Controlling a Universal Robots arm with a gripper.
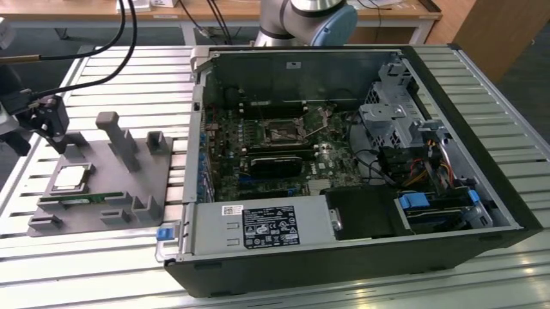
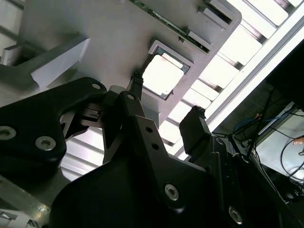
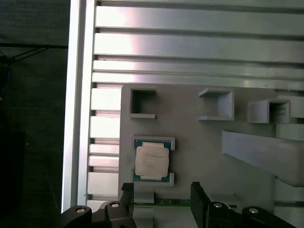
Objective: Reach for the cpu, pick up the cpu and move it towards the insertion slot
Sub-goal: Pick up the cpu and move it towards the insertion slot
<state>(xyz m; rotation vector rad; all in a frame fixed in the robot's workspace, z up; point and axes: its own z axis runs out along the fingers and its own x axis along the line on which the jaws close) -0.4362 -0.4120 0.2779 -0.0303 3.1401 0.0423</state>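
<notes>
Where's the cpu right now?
On the exterior view's left, the cpu sits in its nest on the grey fixture plate, outside the computer case.

From my remote station, I see the arm [image 1: 297, 14] as fat silver-grey tube joints closed by a pale blue cap [image 1: 337, 26]. Thin black cables [image 1: 125, 19] run from it to the tool [image 1: 53, 132], a matt black, blocky unit. In the second wrist view its housing is made of angular black plates dotted with round silver screws [image 2: 45, 142]. Both wrist views show two slim black fingers [image 3: 199, 199] with squared tips.
</notes>
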